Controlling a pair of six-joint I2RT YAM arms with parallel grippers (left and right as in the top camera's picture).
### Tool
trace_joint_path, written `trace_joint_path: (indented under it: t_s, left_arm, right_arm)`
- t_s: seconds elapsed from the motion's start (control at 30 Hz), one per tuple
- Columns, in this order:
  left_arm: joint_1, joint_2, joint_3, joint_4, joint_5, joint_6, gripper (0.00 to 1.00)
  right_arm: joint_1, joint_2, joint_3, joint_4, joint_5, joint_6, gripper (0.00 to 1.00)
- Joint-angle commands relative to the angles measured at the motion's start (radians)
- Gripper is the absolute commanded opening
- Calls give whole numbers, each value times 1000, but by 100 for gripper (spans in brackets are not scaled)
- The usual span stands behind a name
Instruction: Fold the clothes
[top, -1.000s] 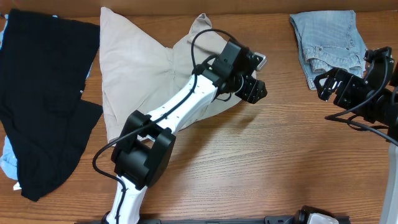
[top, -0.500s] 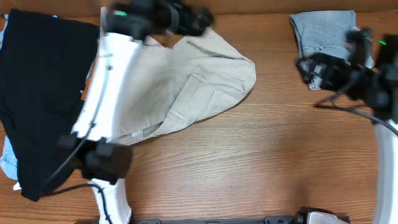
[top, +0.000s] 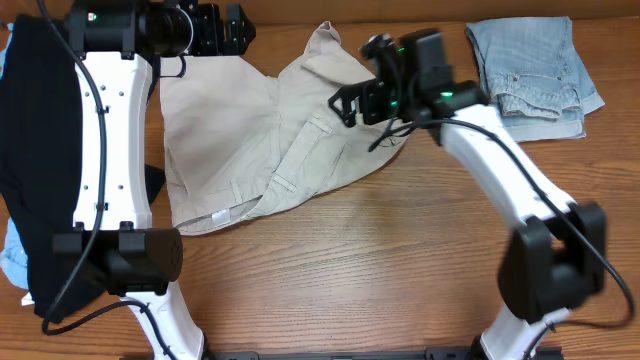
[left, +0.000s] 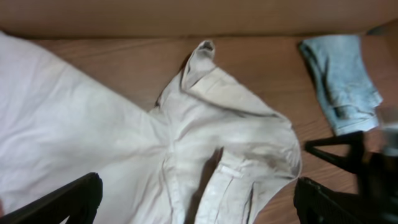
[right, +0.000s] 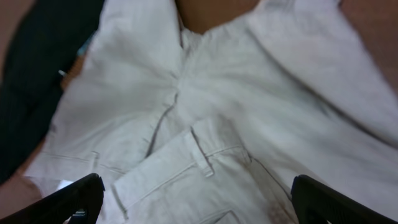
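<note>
We see the khaki shorts (top: 250, 140) lying rumpled on the worktop (top: 400, 270), left of centre. They lie between the black garment (top: 40, 150) and the denim shorts (top: 535, 65), and well apart from the latter. Their right part is doubled over itself, and the waistband runs slantwise from the near left toward the right. Our right tool (top: 352, 100) hovers over that doubled part, spread wide and empty; its wrist view shows a belt loop (right: 204, 160) just below. Our left tool (top: 215, 25), also wide and empty, hangs over the far left edge of the cloth. We judge the right arm nearer the fold that needs opening and the left nearer the far hem. Each would have to drop down to pinch.
</note>
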Motion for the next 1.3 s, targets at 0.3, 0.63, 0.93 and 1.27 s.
trace_joint_path:
  t_s: [0.3, 0.63, 0.93, 1.27]
  left_arm:
    - [-7, 5, -5, -25, -110, 70, 100]
    - [-8, 6, -5, -24, -110, 67, 100]
    - [-8, 10, -5, -22, -110, 67, 100]
    - [-8, 10, -5, -28, -115, 68, 100]
  right_arm:
    - [80, 208, 17, 18, -75, -35, 77]
    - [60, 150, 18, -147, -76, -28, 4]
    - [33, 1, 18, -346, 49, -16, 38]
    - [65, 157, 16, -18, 112, -96, 94]
